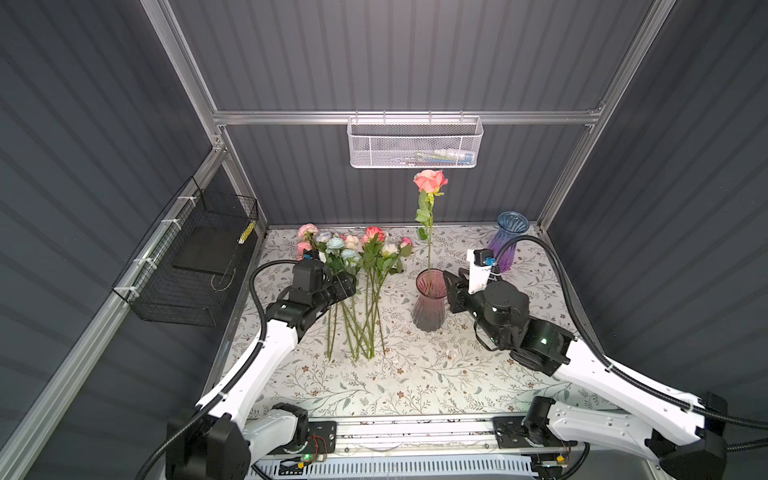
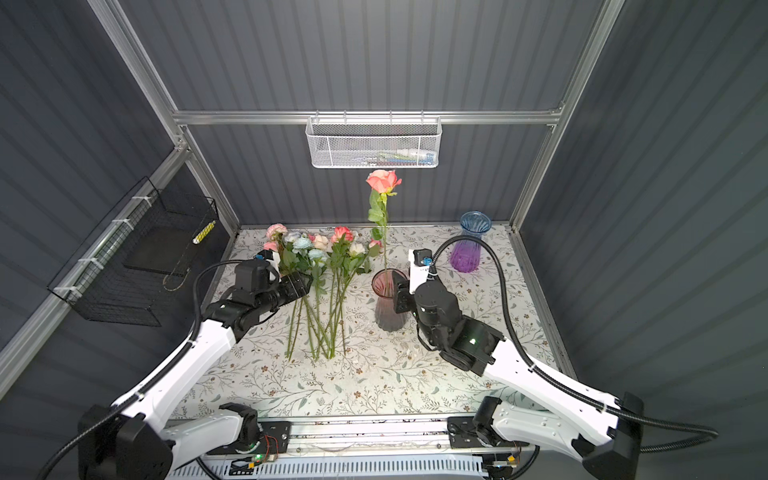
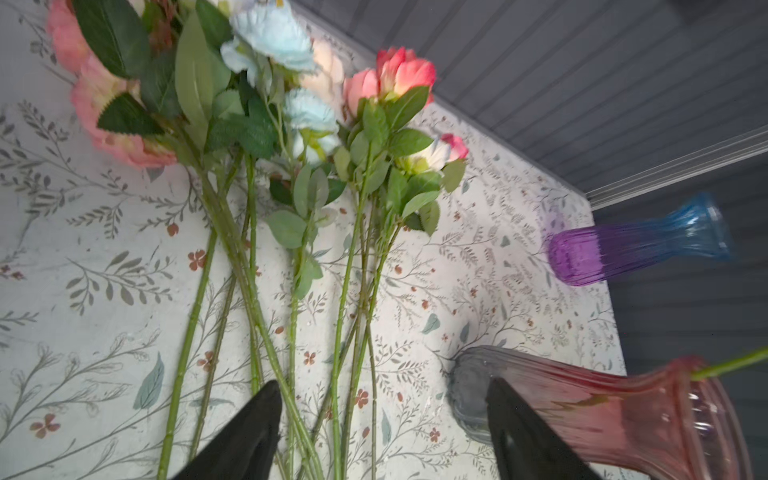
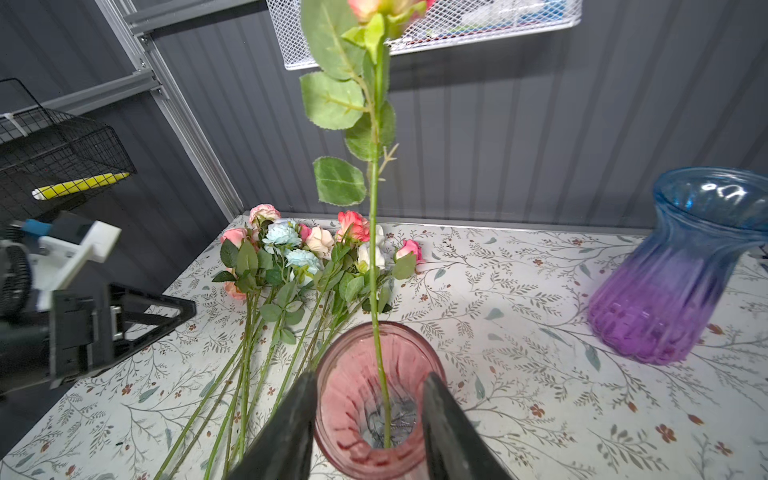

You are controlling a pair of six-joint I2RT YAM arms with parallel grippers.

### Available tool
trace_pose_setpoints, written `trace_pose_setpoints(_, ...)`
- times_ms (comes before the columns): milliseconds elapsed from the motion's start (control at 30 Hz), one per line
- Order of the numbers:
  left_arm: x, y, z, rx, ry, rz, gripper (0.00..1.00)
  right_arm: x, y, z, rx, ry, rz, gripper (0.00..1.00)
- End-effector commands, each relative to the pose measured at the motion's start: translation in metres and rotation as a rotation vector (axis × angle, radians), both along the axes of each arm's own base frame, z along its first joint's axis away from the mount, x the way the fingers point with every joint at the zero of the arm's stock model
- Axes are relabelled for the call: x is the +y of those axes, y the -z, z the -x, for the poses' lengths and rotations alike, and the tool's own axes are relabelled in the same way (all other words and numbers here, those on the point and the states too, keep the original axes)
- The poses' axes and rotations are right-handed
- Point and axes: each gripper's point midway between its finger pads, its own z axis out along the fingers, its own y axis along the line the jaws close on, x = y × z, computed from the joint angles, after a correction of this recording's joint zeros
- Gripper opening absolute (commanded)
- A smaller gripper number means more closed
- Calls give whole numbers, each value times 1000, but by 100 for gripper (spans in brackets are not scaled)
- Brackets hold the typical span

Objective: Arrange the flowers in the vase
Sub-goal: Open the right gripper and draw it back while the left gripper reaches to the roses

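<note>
Right gripper (image 1: 452,289), top views: jaws apart, just beside the rim of the pink vase (image 1: 430,305); nothing held.
Left gripper (image 1: 347,286), top views: jaws apart, well above the stems of the loose flowers (image 1: 361,266); no stem gripped.
Coral rose (image 1: 430,181), top views: stands near upright in the pink vase at mid-table (image 1: 415,374), bloom well above the rim.
Loose flowers, top views: lie flat toward the far left corner, blooms pointing to the far edge.
Blue-and-purple vase (image 1: 508,243), top views: by the far right corner, no flower in it.
Left wrist view: fingers (image 3: 257,424) stand wide with several crossed stems between them; the pink vase is near one finger.
Right wrist view: fingers (image 4: 291,419) flank the vase mouth; the rose stem rises between them and touches neither.
Risk, right side: a sideways retreat could catch the stem or a leaf and drag the rose out, or strike the rim and tip the tall glass.
Risk, left side: the stems overlap, so closing here could take two at once, and leaves could snag neighbours on the lift.
</note>
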Motion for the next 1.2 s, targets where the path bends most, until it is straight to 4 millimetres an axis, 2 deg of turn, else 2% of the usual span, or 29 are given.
trace_pose_setpoints(0,-3,14,-1,72,38,-46,72,-21,28,10,69,41,46,45)
trace_pose_setpoints(100,-7,26,-12,98,50,-66,60,-34,46,16,99,65,52,43)
trace_pose_setpoints(200,-13,42,-25,155,84,-104,49,-37,63,20,134,58,52,41)
trace_pose_setpoints(400,-30,79,-56,288,210,-193,42,-44,90,24,197,71,40,40)
trace_pose_setpoints(533,-39,90,-74,318,240,-243,39,-44,104,26,229,49,-6,39)
trace_pose_setpoints(600,-43,87,-88,298,239,-286,38,-44,110,27,243,36,-18,39)
trace_pose_setpoints(733,-44,102,-96,321,247,-327,37,-50,115,27,260,40,-13,39)
trace_pose_setpoints(967,-56,131,-98,386,307,-373,35,-58,125,29,280,47,-47,39)
trace_pose_setpoints(1167,-47,147,-100,414,276,-431,27,-61,132,29,296,52,-55,39)
